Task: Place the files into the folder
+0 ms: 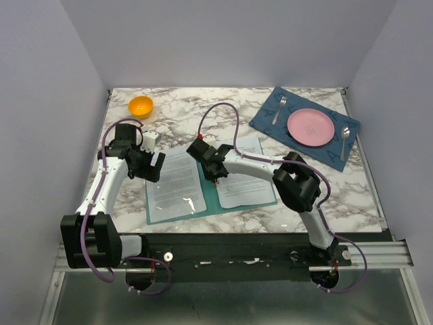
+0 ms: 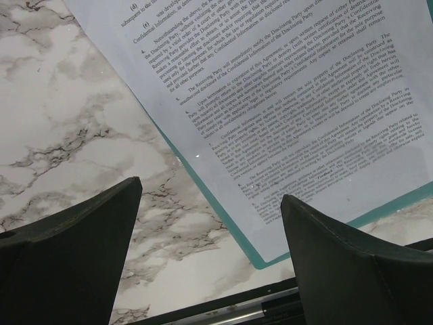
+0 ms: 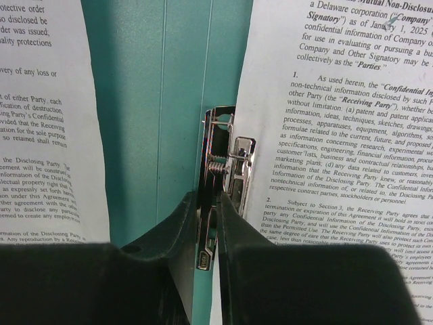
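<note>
Now, from above: the folder (image 1: 211, 200) lies open on the counter (image 1: 183, 112), files (image 1: 177, 184) on both halves. Left wrist view: the left claw (image 2: 210, 193) gapes wide beside the folder's edge. Right wrist view: the right claw (image 3: 208, 200) pinches the metal clip (image 3: 226, 162) at the spine.

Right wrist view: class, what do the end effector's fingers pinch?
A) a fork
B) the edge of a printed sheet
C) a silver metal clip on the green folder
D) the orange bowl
C: the right end effector grips the metal clip from both sides, at the middle of the folder.
</note>
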Motion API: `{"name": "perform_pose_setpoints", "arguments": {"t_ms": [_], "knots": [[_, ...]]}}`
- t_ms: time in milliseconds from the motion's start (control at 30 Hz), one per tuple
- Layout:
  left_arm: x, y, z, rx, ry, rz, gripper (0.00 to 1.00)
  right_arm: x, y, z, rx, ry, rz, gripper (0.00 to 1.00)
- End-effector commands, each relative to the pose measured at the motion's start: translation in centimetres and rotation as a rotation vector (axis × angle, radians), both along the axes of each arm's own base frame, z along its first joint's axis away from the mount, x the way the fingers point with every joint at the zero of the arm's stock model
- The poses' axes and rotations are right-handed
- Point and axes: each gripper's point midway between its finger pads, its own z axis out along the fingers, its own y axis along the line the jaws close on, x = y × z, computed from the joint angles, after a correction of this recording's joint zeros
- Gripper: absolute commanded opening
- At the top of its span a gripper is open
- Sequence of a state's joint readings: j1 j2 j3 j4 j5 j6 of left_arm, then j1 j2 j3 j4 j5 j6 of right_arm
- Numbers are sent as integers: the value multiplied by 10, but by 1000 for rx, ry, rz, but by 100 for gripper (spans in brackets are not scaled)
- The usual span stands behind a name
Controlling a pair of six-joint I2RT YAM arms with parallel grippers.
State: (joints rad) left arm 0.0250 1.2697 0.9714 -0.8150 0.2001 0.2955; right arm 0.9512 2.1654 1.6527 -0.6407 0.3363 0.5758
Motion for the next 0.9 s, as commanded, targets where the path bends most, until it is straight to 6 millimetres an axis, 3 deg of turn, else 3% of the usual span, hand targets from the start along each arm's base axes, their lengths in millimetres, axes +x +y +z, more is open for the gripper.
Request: {"name": "perform_pose_setpoints", "arguments": {"t_ms": [0, 133, 300, 367, 400, 433, 500, 600, 867], "knots": [[6, 7, 16, 37, -54, -4, 99, -22, -35, -37, -113, 69, -44, 1], [5, 9, 17, 48, -53, -20, 99, -16, -23, 8, 13, 0, -62, 1], [7, 11, 12, 59, -36, -11, 99, -11, -17, 45, 162, -20, -100, 1], [7, 10, 9, 53, -34, -18, 99, -13, -21, 45, 203, 10, -124, 1], [8, 11, 7, 46, -29, -17, 99, -11, -19, 57, 255, -1, -127, 1], [6, 10, 5, 35, -19, -25, 99, -12, -25, 53, 271, 18, -147, 1], [6, 9, 0, 3, 6, -46, 99, -11, -19, 69, 371, 27, -143, 1], [10, 9, -5, -48, 46, -56, 99, -11, -24, 74, 442, 32, -153, 1], [24, 5, 4, -230, 81, -56, 99, -10, -29, 94, 574, 45, -179, 1]]}}
